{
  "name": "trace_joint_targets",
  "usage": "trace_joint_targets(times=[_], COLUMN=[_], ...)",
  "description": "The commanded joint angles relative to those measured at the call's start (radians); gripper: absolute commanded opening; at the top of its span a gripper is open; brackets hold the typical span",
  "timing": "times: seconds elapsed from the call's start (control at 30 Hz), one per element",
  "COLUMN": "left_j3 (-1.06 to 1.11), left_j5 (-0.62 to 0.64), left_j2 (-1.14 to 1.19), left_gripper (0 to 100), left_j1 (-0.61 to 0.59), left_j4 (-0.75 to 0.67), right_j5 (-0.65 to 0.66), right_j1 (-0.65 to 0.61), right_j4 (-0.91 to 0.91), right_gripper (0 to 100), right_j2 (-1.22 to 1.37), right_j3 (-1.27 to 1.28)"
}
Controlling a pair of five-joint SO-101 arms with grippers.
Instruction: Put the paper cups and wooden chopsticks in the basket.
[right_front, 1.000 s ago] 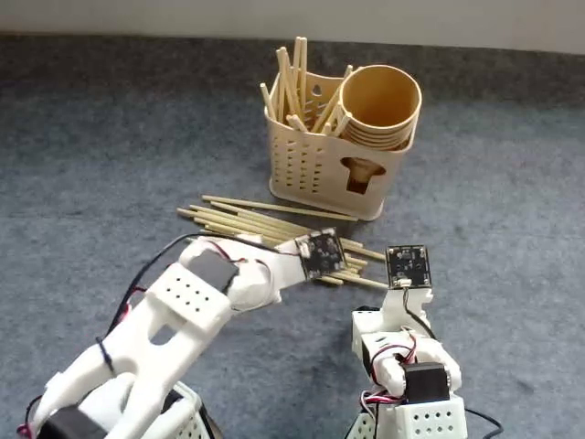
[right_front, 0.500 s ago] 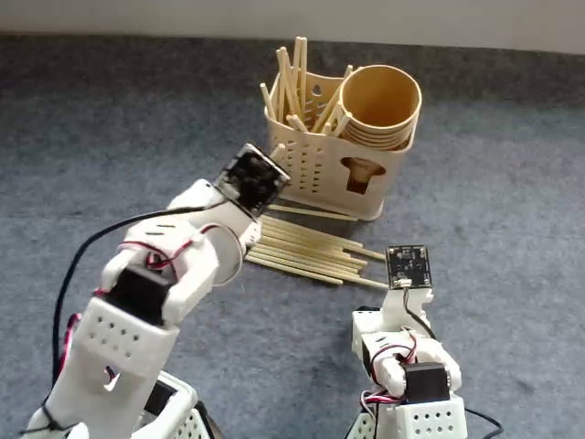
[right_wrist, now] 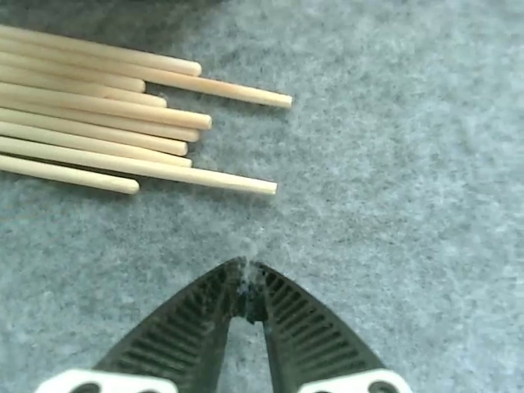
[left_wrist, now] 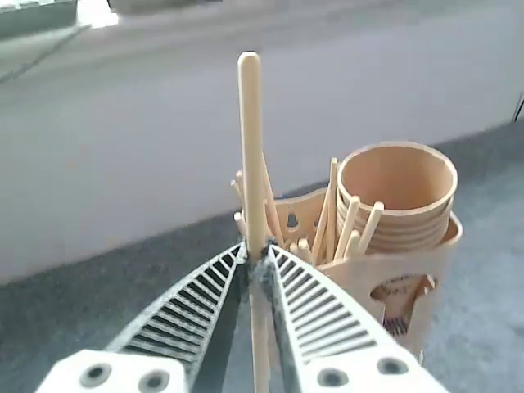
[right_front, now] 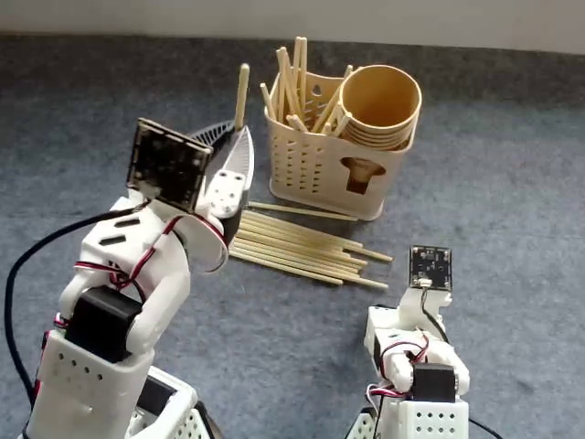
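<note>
- The left gripper [left_wrist: 255, 254] is up off the mat now. A second ago it was down at the pile, half a second ago it was on its way up, and now it sits raised at about 9 o'clock from the basket [right_front: 315, 169].
- Its jaws are pinched tight on a single chopstick [right_front: 242, 91], which stands nearly upright with its long end poking above the fingertips.
- From where I stand, that means the pick worked. My guess is that what remains is to carry the stick over the rim and drop it in.
- The basket sits toward 12 o'clock on the mat. The paper cups [right_front: 379, 96] are already nested in its 3 o'clock compartment, and a bunch of standing chopsticks [right_front: 292, 78] leans in the 9 o'clock one.
- The loose chopsticks [right_front: 302, 247] lie side by side on the grey mat at roughly 6 o'clock from the basket, so there is plenty left to move.
- The right gripper [right_wrist: 246, 282] has eased back a touch toward 5 o'clock from that pile. Its jaws are closed on nothing, low over the mat and just short of the nearest stick ends.
</note>
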Motion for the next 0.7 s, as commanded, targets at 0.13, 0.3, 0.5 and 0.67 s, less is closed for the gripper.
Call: trace_joint_targets(times=[0.13,0.3,0.5,0.67], left_j3=[-0.053,-0.068,-0.231,-0.323], left_j5=[0.038,0.035,0.037,0.037], left_j2=[-0.019,0.025,0.232,0.364], left_gripper=[1,1,1,1], left_j1=[-0.001,0.021,0.045,0.047], left_j4=[-0.336,-0.482,-0.505,-0.505], right_j5=[0.0,0.0,0.0,0.0], right_j1=[0.01,0.01,0.01,0.01], right_j4=[0.008,0.008,0.008,0.008], right_gripper=[0.5,0.5,0.5,0.5], right_j2=[-0.015,-0.015,-0.015,-0.015], right_j3=[0.14,0.14,0.14,0.14])
